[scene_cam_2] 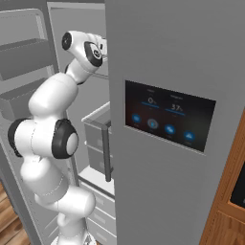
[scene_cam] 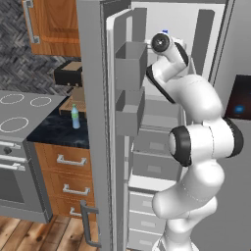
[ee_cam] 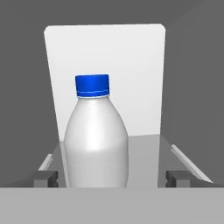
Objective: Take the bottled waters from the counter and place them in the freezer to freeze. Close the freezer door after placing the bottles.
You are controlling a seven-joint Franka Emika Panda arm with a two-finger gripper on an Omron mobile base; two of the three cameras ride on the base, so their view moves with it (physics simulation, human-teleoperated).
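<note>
Standing upright on freezer (scene_cam: 162,112) shelf: white bottle (ee_cam: 96,140).

One bottle (ee_cam: 96,140) upright in freezer (scene_cam: 162,29), other (scene_cam: 75,116) on counter (scene_cam: 54,130)

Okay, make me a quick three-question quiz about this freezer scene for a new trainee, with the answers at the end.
1. True or false: the fingers are clamped on the white bottle.
2. Which bottle stands on the counter beside the stovetop? A) the white one with the blue cap B) the clear one with the green cap C) neither
3. Fill in: the freezer door is ____.

Key
1. False: the fingers stand apart on either side of the white bottle, which stands upright on a freezer shelf.
2. B
3. open
</note>
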